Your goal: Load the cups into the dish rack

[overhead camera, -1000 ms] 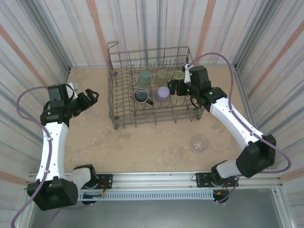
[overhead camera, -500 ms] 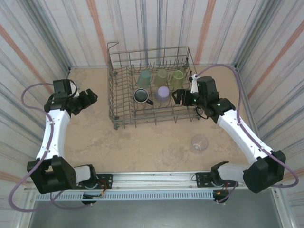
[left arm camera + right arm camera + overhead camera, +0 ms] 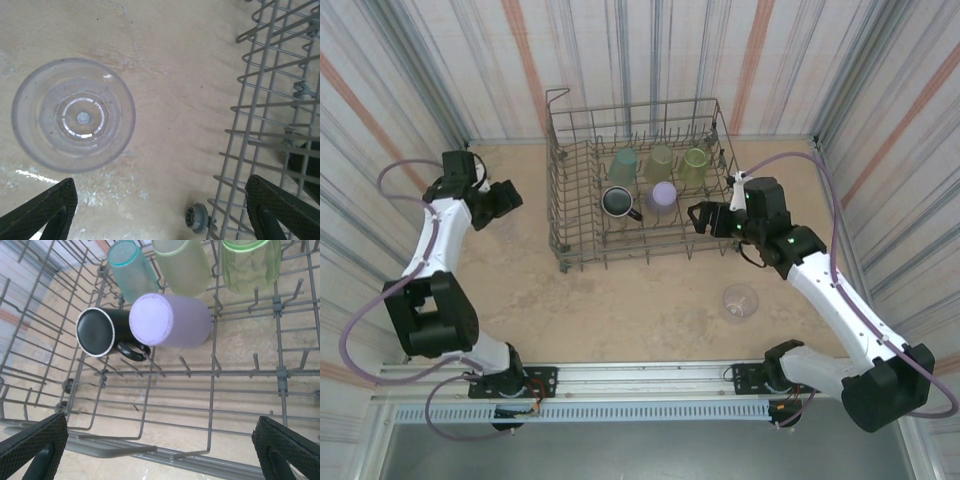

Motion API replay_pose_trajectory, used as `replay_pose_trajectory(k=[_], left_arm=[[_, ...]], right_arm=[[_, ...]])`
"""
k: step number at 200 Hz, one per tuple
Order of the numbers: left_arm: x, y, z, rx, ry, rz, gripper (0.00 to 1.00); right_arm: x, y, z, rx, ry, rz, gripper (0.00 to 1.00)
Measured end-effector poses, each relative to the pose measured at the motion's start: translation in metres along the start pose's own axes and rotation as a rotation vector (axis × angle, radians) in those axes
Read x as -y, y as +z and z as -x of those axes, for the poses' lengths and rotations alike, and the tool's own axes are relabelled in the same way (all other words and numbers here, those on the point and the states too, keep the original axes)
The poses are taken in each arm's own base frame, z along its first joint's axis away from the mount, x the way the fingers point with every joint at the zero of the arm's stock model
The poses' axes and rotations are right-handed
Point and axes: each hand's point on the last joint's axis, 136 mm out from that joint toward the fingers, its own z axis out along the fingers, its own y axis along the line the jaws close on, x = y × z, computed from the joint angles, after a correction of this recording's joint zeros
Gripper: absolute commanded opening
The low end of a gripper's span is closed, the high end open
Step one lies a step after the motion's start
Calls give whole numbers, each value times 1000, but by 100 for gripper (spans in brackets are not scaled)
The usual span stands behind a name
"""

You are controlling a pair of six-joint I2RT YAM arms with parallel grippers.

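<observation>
The grey wire dish rack (image 3: 560, 180) stands at the back middle of the table. Inside it are a teal cup (image 3: 132, 270), two green cups (image 3: 182, 265) (image 3: 250, 262), a pale purple cup (image 3: 172, 320) and a black mug (image 3: 100, 332). My right gripper (image 3: 705, 217) hovers open over the rack's near right corner, with nothing between its fingers (image 3: 30, 450). My left gripper (image 3: 505, 197) is open to the left of the rack. A clear cup (image 3: 74, 114) stands on the table ahead and left of its fingers (image 3: 285, 210). Another clear cup (image 3: 740, 300) sits in front of the rack, at the right.
Striped walls close the table on three sides. The rack's small wheel (image 3: 196, 218) rests on the beige tabletop near my left gripper. The arm bases and a rail (image 3: 640, 380) line the near edge.
My right gripper has drawn back out of the rack toward its near right corner. The left arm has swung toward the back left, its gripper staying beside the rack.
</observation>
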Motion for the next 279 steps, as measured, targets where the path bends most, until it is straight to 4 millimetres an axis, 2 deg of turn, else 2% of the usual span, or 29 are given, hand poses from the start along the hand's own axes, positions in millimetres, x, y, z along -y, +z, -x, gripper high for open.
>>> replay_pose_trajectory(k=[27, 56, 74, 119, 147, 201, 259, 279], left_arm=[[-3, 30, 8, -54, 0, 16, 83], [-8, 53, 6, -103, -5, 32, 81], [-11, 59, 4, -119, -9, 43, 81], [-15, 66, 7, -123, -4, 65, 71], [-21, 77, 1, -150, -4, 83, 64], [-32, 96, -10, -199, 9, 121, 30], [-36, 93, -7, -192, 16, 149, 12], [-36, 85, 1, -165, 16, 158, 4]], right_arm=[[8, -2, -11, -6, 24, -14, 99], [15, -11, -12, 24, 41, -29, 99], [17, -18, -7, 50, 56, -31, 99], [21, -19, -3, 64, 68, -38, 99], [25, -18, -4, 67, 74, -48, 99], [31, -15, -4, 67, 90, -59, 99], [31, -14, -3, 71, 103, -58, 99], [31, -14, -3, 71, 109, -58, 99]])
